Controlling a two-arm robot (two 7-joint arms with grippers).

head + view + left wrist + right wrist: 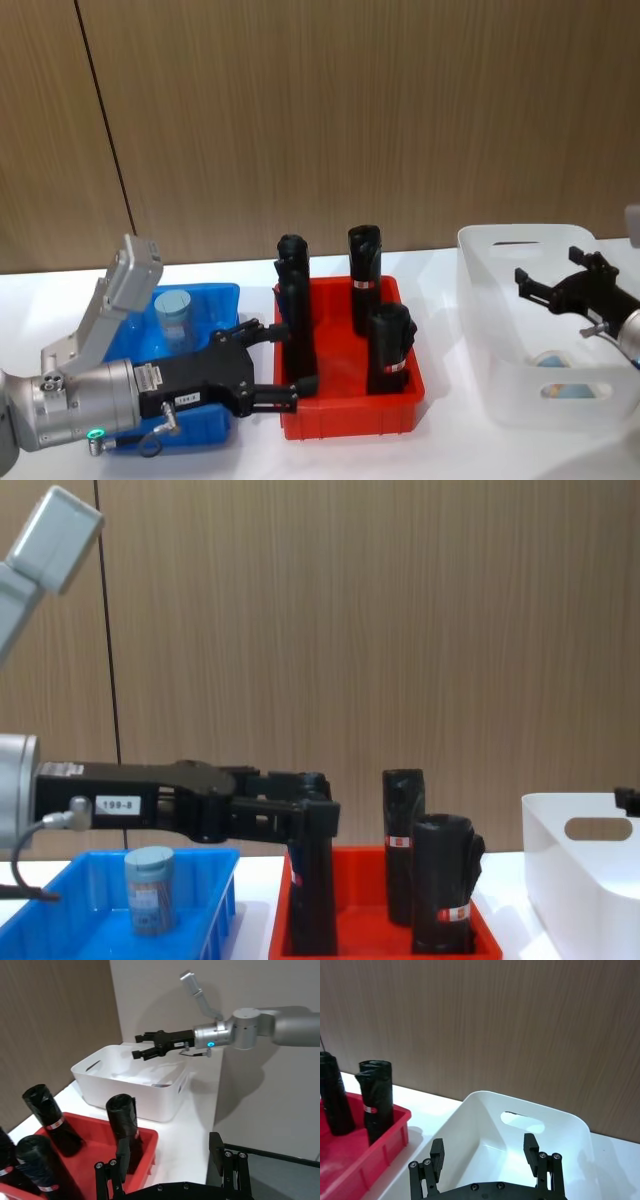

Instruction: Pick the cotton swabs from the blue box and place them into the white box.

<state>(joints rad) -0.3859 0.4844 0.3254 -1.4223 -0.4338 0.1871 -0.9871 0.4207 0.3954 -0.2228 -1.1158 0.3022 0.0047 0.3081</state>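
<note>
One jar of cotton swabs (176, 316) (150, 890) stands upright in the blue box (218, 296) (222, 900). My left gripper (283, 366) (167, 1172) (312, 805) is open and empty, held level past the blue box's right wall at the red tray's left edge. Over the white box (480, 330) (100, 1087) (530, 1106) (580, 880) hovers my right gripper (550, 275) (484, 1154) (141, 1046), open with nothing between its fingers. A grey-blue lid (553, 357) of a cotton swab jar lies inside the white box.
A red tray (350, 420) (480, 930) between the two boxes holds several upright black rolls (364, 275) (402, 840), one right beside the left fingers. A wood-panel wall stands behind the white table (440, 450).
</note>
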